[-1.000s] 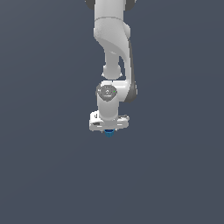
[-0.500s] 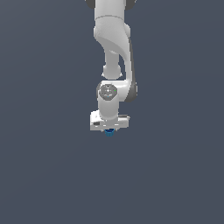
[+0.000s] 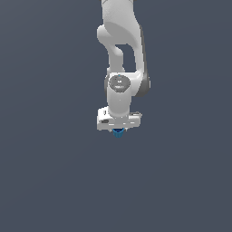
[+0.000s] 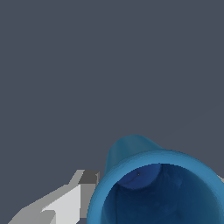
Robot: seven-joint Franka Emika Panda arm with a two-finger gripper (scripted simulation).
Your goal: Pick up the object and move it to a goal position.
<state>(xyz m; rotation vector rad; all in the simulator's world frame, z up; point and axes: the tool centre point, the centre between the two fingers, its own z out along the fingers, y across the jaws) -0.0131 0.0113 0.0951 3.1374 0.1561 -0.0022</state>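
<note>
The smooth white jointed robot arm [image 3: 121, 54] hangs down from twelve o'clock in the exterior view, ending in a blocky white tool [image 3: 118, 130]. Just under it, at six o'clock, peeks the small blue cup-like cylinder [image 3: 118, 132], mostly hidden by the tool's body. In the wrist view that cup [image 4: 157, 183] shows a thick rounded rim, a hollow dark-blue inside and a glossy plastic look; one grey-and-white finger [image 4: 70, 199] lies against its side, so the tool is clenched around the cup. Behind spreads a flat, matte slate-grey tabletop [image 3: 45, 172]. Compared with half a second ago, the arm and cup sit a little higher and further right in the exterior view.
</note>
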